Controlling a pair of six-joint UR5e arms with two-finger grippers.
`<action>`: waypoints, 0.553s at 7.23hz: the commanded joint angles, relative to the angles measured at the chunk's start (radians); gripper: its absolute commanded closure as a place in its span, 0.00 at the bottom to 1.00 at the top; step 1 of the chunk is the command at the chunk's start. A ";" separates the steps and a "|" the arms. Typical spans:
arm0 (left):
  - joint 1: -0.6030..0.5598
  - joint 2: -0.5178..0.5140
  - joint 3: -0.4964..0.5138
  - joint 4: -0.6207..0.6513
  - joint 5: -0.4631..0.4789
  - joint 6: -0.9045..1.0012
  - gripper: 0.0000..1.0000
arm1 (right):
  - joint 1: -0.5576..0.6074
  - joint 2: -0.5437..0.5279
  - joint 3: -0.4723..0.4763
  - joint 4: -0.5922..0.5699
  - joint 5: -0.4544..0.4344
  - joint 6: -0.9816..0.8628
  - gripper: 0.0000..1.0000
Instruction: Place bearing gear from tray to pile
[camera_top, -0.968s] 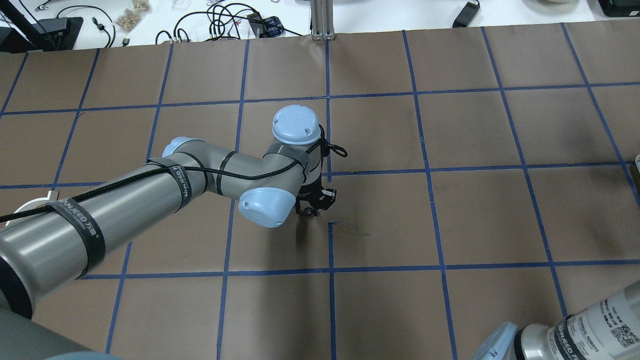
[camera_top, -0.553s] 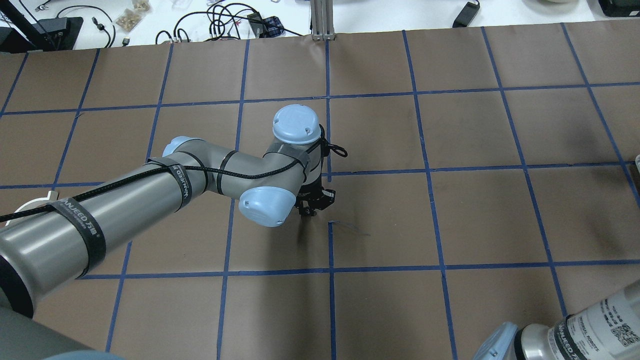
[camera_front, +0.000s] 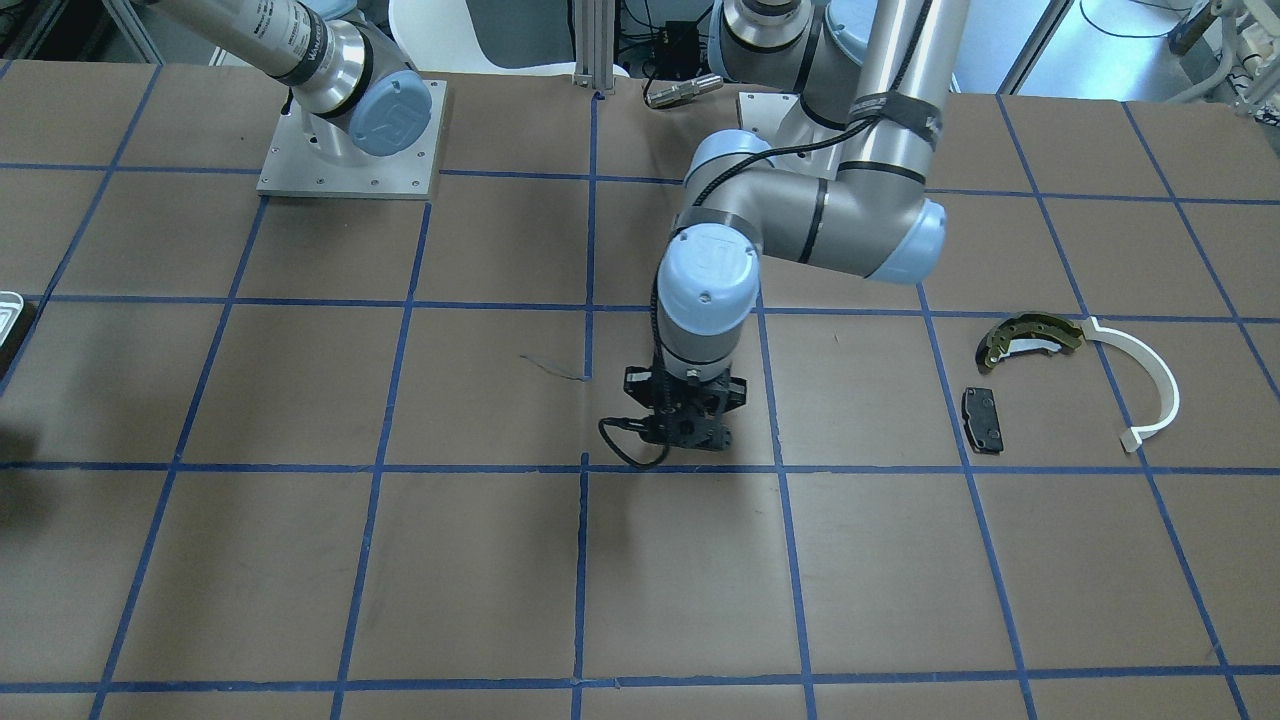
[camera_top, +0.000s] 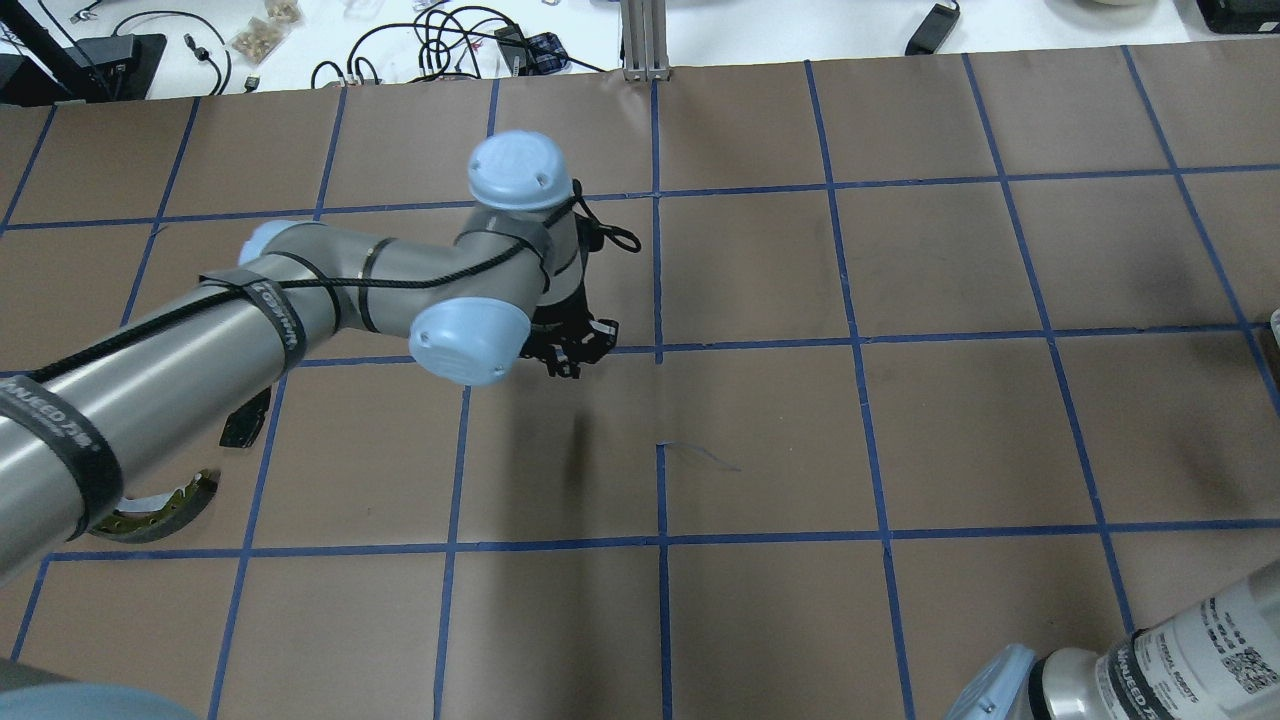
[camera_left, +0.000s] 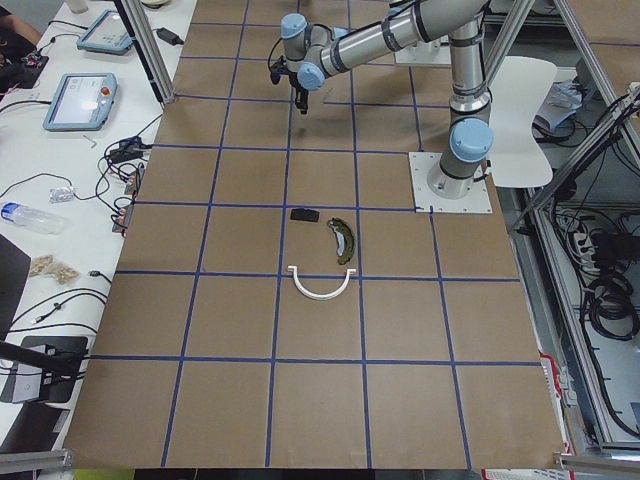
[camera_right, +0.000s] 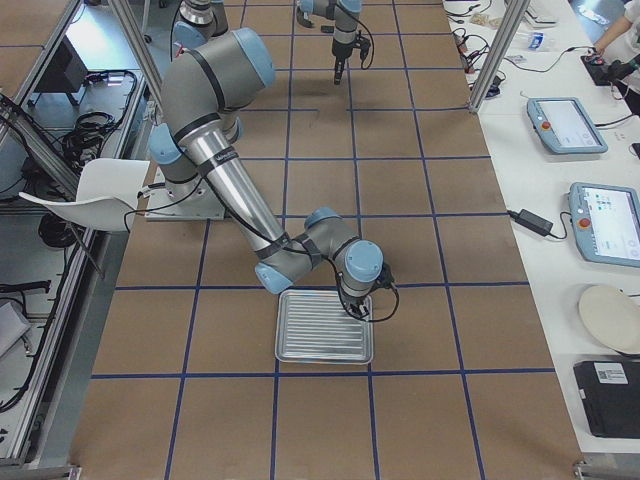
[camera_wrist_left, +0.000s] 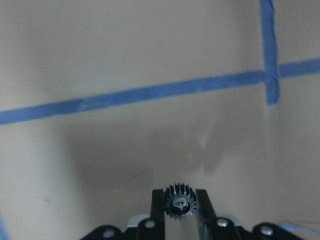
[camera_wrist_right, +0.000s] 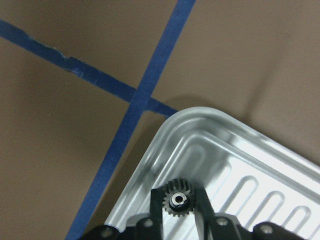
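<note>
My left gripper (camera_wrist_left: 180, 199) is shut on a small dark toothed bearing gear (camera_wrist_left: 179, 206) and holds it above bare brown paper near the table's middle (camera_top: 570, 360). The pile lies to my left: an olive-brass brake shoe (camera_front: 1030, 338), a white half-ring strip (camera_front: 1150, 385) and a black pad (camera_front: 983, 420). My right gripper (camera_wrist_right: 179, 196) is shut on a second bearing gear (camera_wrist_right: 178, 202) just above a corner of the silver ribbed tray (camera_wrist_right: 240, 165). In the exterior right view it hangs over the tray's far edge (camera_right: 325, 345).
Blue tape lines grid the brown paper. The brake shoe (camera_top: 165, 510) and the pad (camera_top: 243, 420) lie partly under my left forearm in the overhead view. Cables and an aluminium post (camera_top: 645, 40) stand beyond the far edge.
My left arm has swung toward my left and farther from my base, carrying its gear. The brake shoe and black pad have come into view beneath the forearm.
</note>
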 joint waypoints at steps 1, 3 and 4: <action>0.181 0.045 0.050 -0.101 0.036 0.144 1.00 | 0.000 -0.008 -0.008 0.002 0.000 0.010 1.00; 0.335 0.089 0.041 -0.149 0.138 0.377 1.00 | 0.021 -0.083 -0.005 0.022 -0.004 0.054 1.00; 0.448 0.091 0.020 -0.143 0.158 0.476 1.00 | 0.097 -0.150 -0.001 0.051 -0.005 0.131 1.00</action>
